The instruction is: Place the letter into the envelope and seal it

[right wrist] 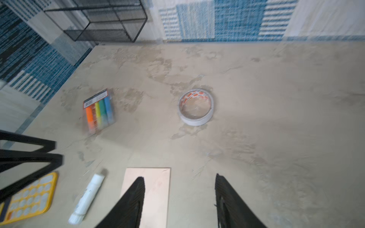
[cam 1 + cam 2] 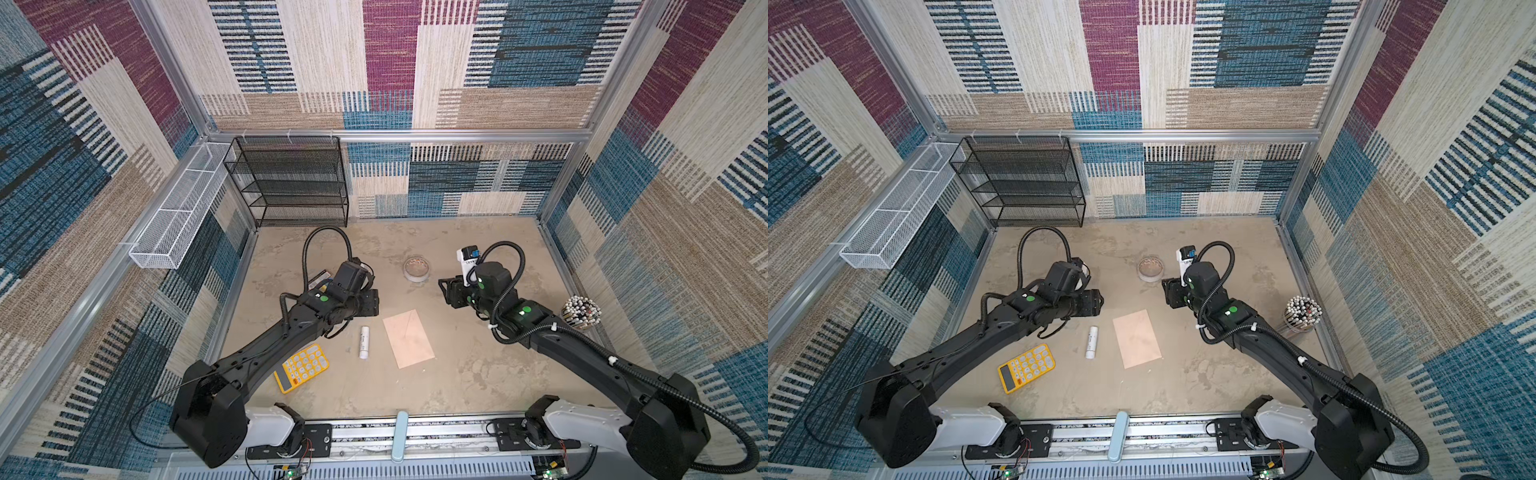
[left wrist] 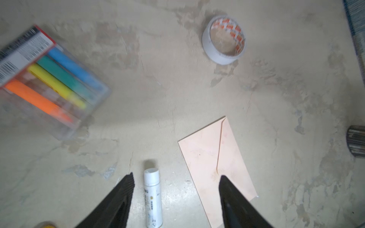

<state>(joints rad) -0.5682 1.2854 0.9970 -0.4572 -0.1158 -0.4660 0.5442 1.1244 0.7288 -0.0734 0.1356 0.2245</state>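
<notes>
The mottled beige tabletop (image 2: pixel 478 374) is being enclosed by walls (image 2: pixel 390 62) that are being covered in woven patches of blue, magenta, cream and tan. A black mesh rack (image 2: pixel 291 183) is being backed by the far wall. Just left of the rack, a white mesh basket (image 2: pixel 178 216) is being carried on the aluminium frame (image 2: pixel 415 134). In front of the rack, the tabletop is being lit softly.

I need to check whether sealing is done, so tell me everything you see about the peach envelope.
The envelope is a pale peach-pink paper rectangle lying flat on the mottled beige table, slightly skewed, beside a white glue stick but not touching it. The left wrist view shows its flap folded down flat, diagonal seams visible, with faint smudges on the paper. Whether it is glued cannot be told. Nothing rests on it.
</notes>
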